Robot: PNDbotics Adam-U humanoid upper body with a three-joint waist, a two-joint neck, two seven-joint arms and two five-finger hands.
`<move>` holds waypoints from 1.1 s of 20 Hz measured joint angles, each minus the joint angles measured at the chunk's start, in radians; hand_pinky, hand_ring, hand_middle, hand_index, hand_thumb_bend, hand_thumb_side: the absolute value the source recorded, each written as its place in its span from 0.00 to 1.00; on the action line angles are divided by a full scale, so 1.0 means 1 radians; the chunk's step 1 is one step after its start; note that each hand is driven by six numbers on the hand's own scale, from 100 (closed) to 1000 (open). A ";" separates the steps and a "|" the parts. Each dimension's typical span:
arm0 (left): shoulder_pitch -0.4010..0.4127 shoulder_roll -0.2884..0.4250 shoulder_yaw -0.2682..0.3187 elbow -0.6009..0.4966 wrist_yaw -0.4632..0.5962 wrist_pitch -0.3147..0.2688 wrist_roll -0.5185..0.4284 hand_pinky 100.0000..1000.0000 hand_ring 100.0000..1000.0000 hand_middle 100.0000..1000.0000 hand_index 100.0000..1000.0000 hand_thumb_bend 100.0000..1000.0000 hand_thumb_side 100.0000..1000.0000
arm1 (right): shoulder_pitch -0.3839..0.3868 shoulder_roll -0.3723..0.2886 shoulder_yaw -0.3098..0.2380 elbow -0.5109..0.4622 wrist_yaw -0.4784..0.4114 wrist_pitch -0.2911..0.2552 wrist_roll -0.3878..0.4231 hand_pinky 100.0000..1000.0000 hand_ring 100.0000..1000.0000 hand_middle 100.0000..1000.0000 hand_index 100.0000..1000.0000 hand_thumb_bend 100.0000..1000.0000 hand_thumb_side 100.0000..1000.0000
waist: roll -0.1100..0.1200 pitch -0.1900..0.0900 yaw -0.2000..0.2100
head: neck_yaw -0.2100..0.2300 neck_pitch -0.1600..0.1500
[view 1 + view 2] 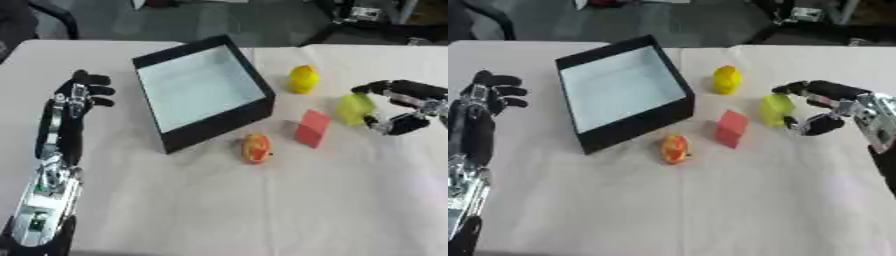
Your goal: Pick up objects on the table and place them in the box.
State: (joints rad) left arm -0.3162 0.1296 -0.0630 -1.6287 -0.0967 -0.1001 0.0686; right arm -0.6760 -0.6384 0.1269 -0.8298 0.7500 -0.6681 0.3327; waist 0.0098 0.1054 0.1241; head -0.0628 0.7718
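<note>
A black box (pixel 252 75) with a pale inside stands tilted at the table's middle left, nothing visible in it. To its right lie a yellow rounded object (pixel 303 78), a red block (pixel 311 128) and an orange-red rounded object (pixel 255 148). A yellow-green object (pixel 353 108) stands further right on the table. My right hand (pixel 404 107) comes in from the right edge, fingers curled over the object's top and thumb at its lower side. My left hand (pixel 80 95) rests left of the box, fingers loosely bent, holding nothing.
The white tablecloth (pixel 262 210) covers the table; its front half is bare cloth. Dark chairs and equipment stand beyond the far edge.
</note>
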 measured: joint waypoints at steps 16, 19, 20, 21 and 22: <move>0.000 -0.007 0.000 0.000 0.000 -0.001 -0.001 0.54 0.58 0.56 0.62 0.00 0.89 | 0.009 0.000 0.009 -0.077 -0.132 -0.012 -0.272 0.76 0.67 0.28 0.55 0.00 0.12 | 0.000 0.000 0.004 | 0.000 0.000; 0.000 -0.007 0.000 0.000 0.000 -0.001 -0.001 0.54 0.58 0.56 0.62 0.00 0.89 | 0.008 0.000 0.014 -0.110 -0.179 -0.010 -0.260 0.76 0.67 0.28 0.55 0.00 0.12 | 0.000 0.000 0.005 | 0.000 0.000; 0.000 -0.007 0.000 -0.001 0.000 -0.001 -0.001 0.54 0.58 0.56 0.62 0.00 0.89 | 0.007 0.000 0.016 -0.124 -0.197 -0.008 -0.251 0.76 0.67 0.28 0.55 0.00 0.13 | 0.000 0.000 0.005 | 0.000 0.000; 0.000 -0.007 0.000 -0.001 0.000 -0.001 -0.001 0.54 0.58 0.56 0.62 0.00 0.89 | 0.005 0.000 0.018 -0.139 -0.218 -0.007 -0.241 0.76 0.67 0.28 0.55 0.00 0.13 | 0.000 0.000 0.006 | 0.000 0.000; 0.000 -0.007 0.000 -0.001 0.000 -0.001 -0.001 0.54 0.58 0.56 0.62 0.00 0.89 | 0.001 -0.001 0.021 -0.156 -0.241 -0.005 -0.229 0.77 0.67 0.28 0.55 0.00 0.14 | 0.000 0.000 0.007 | 0.000 0.000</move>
State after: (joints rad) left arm -0.3164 0.1222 -0.0631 -1.6296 -0.0972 -0.1009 0.0678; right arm -0.6749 -0.6395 0.1482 -0.9861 0.5090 -0.6727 0.1039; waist 0.0098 0.1054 0.1309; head -0.0628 0.7718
